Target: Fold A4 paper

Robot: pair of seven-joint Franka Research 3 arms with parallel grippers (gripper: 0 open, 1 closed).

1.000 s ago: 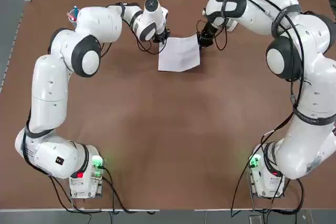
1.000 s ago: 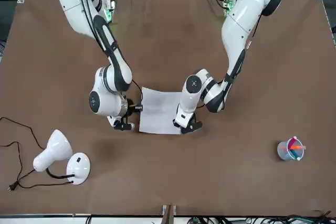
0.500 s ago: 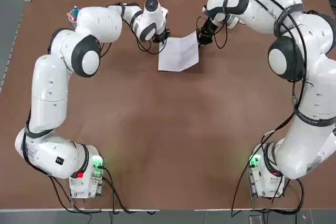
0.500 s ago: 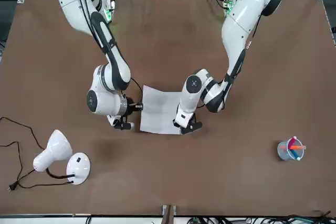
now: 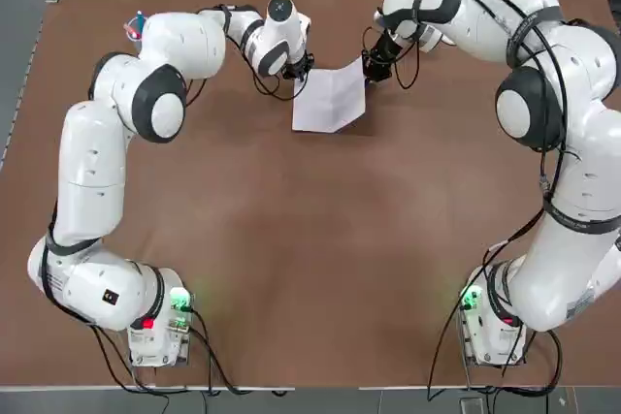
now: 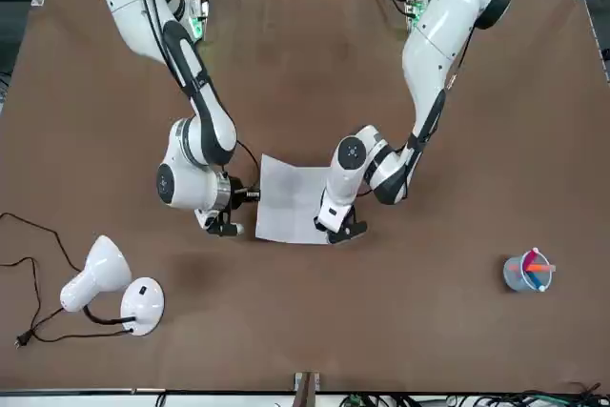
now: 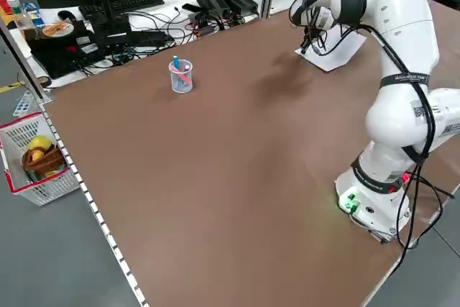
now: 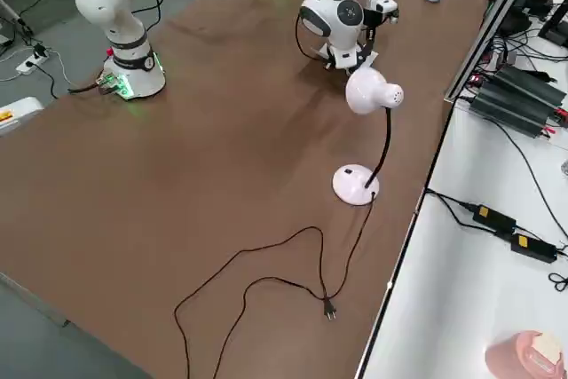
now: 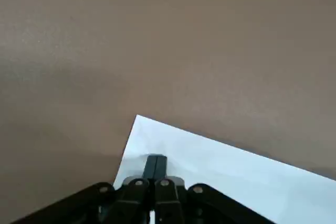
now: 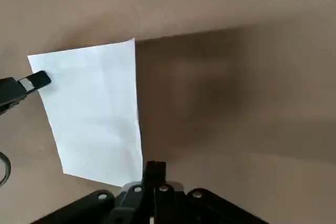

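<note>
A: Top view, notes. A4 paper (image 5: 330, 99) lies near the bench's (image 5: 310, 239) far edge, roughly mid-width. Left gripper (image 5: 300, 73) clenched on the sheet's far left corner, right gripper (image 5: 373, 67) clenched on the far right corner. That right corner looks raised off the bench.

B: Confirmed by wrist cams. Left wrist: fingers (image 9: 156, 167) pressed together on the paper's corner. Right wrist: fingers (image 10: 155, 174) pinched at a corner too, w/ the other claw's tip on the sheet's opposite corner.

A: Step in hand, my read: carry the right edge over toward the left edge. To do it well, the right claw should travel level while the left stays still so the sheet doesn't skew; keep pinch shallow, avoid dragging the left edge, line up corners before pressing a crease.

B: Hard to see: how high the edge is lifted, can't judge from top or front. Left side view, the arm covers most of the sheet. Right side view, the lamp (image 8: 368, 122) and arms block most of it. Any crease so far: not discernible.
</note>
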